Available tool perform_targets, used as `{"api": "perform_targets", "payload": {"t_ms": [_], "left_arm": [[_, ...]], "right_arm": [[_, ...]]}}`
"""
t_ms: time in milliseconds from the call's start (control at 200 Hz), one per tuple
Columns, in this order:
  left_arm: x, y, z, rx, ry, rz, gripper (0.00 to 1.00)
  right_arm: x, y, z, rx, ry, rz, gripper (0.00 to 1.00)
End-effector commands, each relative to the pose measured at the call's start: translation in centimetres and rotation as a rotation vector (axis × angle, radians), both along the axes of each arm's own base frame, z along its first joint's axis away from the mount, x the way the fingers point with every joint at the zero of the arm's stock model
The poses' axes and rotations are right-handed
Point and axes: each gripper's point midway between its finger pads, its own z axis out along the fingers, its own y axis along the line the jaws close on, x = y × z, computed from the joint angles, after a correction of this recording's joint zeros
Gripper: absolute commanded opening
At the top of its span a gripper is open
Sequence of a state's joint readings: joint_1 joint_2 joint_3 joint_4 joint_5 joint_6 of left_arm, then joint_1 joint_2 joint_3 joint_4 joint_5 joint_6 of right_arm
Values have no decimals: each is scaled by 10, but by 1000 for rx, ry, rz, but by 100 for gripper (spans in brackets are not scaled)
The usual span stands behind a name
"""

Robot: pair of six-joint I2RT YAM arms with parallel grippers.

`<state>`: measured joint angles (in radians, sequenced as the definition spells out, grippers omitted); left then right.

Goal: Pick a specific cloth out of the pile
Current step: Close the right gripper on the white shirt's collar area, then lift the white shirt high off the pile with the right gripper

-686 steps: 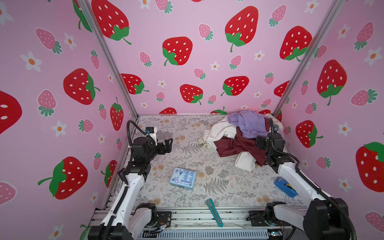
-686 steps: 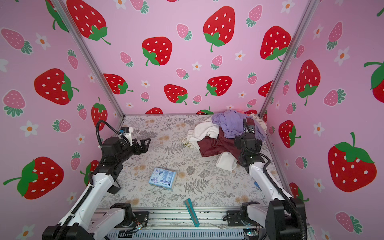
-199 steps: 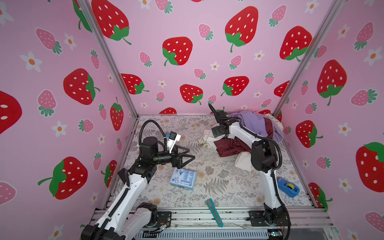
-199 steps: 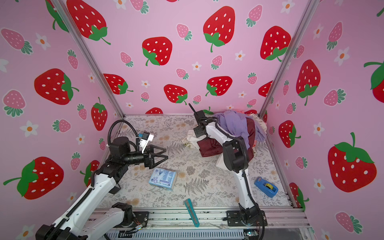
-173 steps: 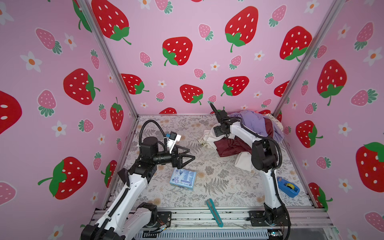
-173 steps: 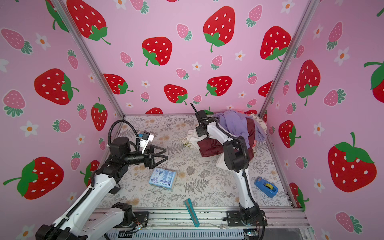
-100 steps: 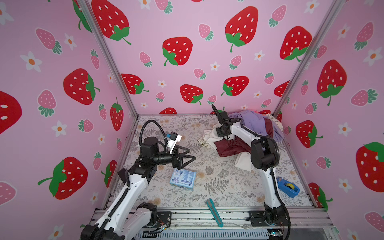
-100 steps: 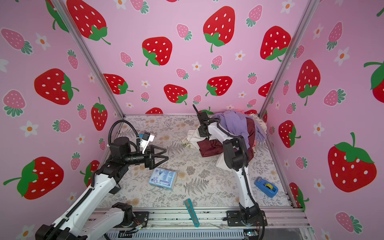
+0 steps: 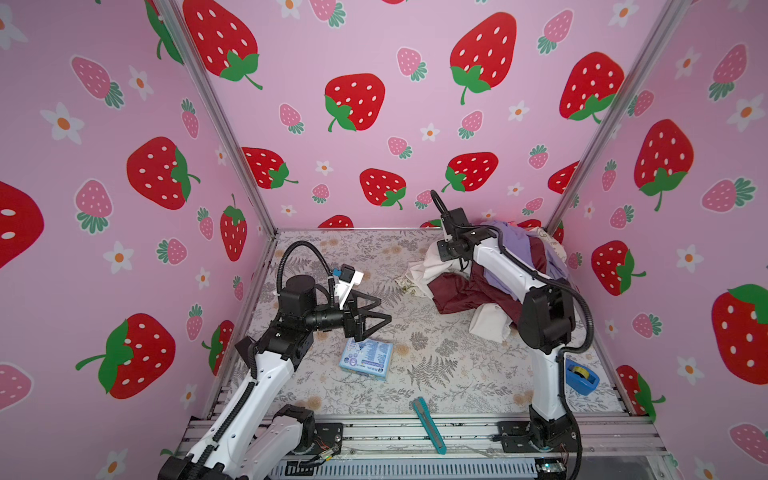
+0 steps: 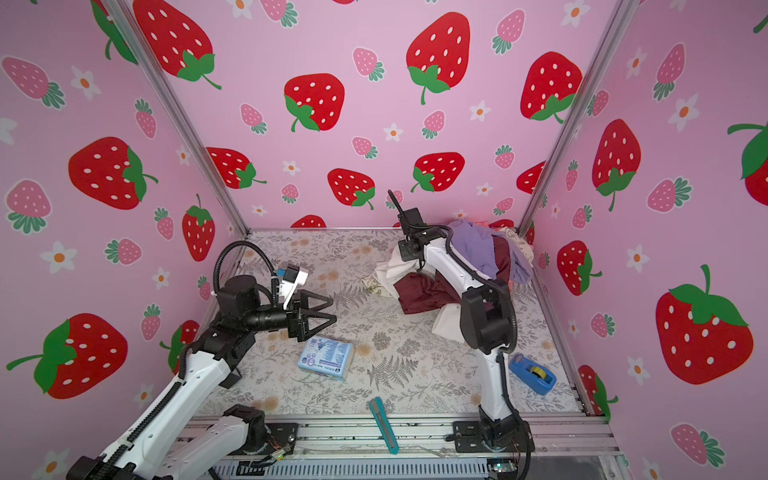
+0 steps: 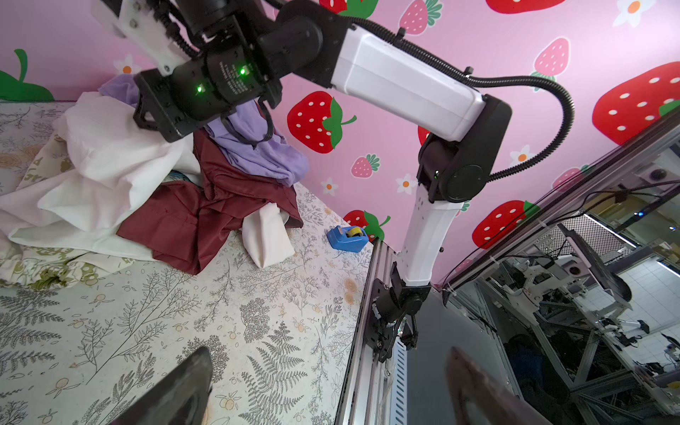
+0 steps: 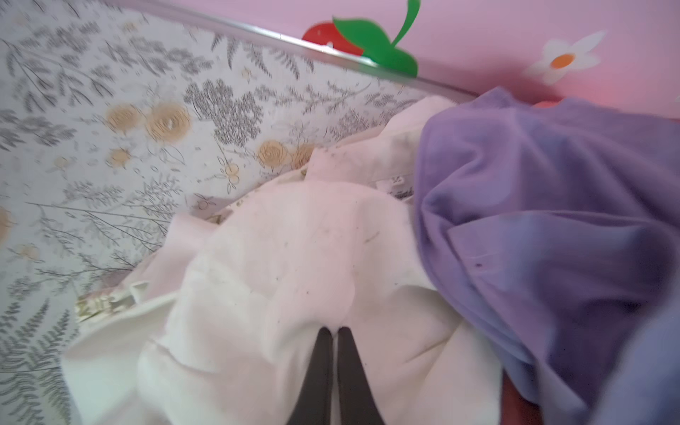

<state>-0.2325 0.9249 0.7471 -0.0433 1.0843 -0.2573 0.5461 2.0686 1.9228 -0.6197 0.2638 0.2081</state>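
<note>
you are looking at a table (image 9: 353, 249) that is wearing a pale covering printed with grey ferns and tan roses. the pile (image 9: 457, 291) is sitting in its far right corner, close against the walls. the cloth (image 9: 424, 266) is spilling from the pile's left side onto the covering, and a cream printed scrap (image 9: 405, 284) is peeking out beneath it. a blue packet (image 9: 366, 359) is lying flat near the middle. a teal utility knife (image 9: 429, 424) is lying at the front edge, its near end reaching over the metal rails. a blue tape dispenser (image 9: 582, 377) is sitting at the front right, beside the wall.
</note>
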Motion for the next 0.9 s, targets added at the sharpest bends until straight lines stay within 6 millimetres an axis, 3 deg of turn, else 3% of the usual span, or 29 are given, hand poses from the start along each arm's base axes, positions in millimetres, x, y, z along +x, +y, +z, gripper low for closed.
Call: {"api": "perform_targets", "payload": {"t_ms": [0,385,690,896], "left_arm": [[-8,-2,18,-14,-67,-31,99],[-12,-3,23,-17,-91,-34,99],[-16,-3,25,-18,-103,-32,99],[-19,-1,29,-19,-125,-19,99]], "right_arm": [[-5,-6,42,2,-80,-4,0],[-8,-24,140,26,-290,-36,0],[-8,-23,220,116,-458,-35,0],[-11,-20,253,177,-525,-18,0]]}}
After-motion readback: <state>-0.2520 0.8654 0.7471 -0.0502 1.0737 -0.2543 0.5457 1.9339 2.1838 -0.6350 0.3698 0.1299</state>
